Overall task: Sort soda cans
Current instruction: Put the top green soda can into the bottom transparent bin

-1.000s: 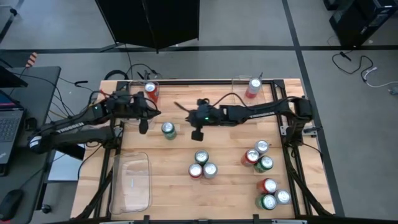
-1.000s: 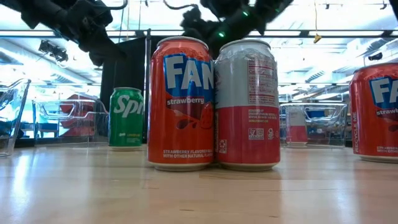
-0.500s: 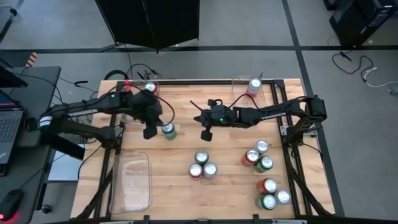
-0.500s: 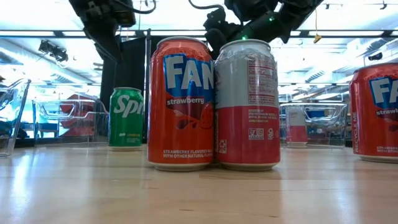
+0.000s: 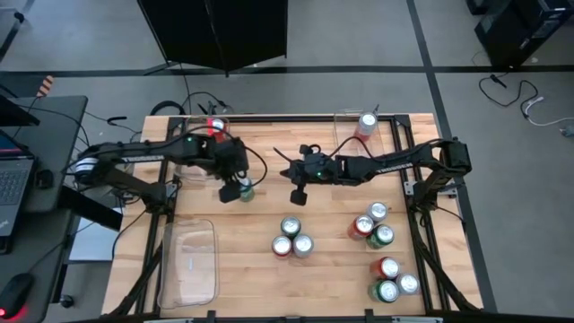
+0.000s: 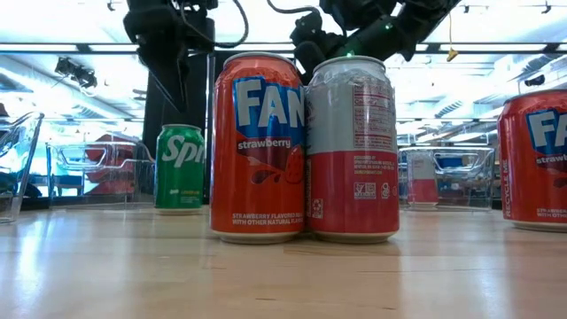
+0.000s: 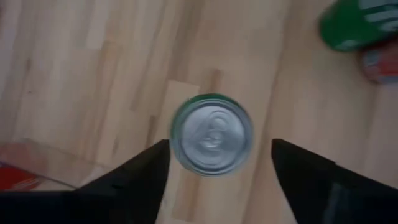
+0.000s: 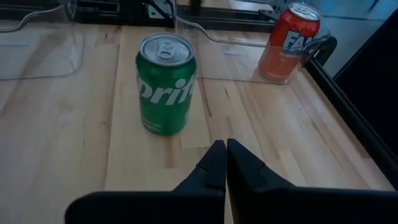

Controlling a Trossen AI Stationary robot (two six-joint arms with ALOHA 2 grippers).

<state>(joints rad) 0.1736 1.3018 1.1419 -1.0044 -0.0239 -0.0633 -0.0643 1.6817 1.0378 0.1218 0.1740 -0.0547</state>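
Directly above the green can, the left gripper gapes wide, holding nothing. Descending off-centre, a finger might tip it. Right gripper waits shut.

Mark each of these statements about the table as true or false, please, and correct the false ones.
1. The left end effector is open above a green can. True.
2. That green can lies on its side. False: it stands upright, its silver top facing up.
3. The right end effector is shut and holds nothing. True.
4. A red can stands in the clear bin at the far right of the table. True.
5. The clear bin at the near left holds three cans. False: no can shows in it.
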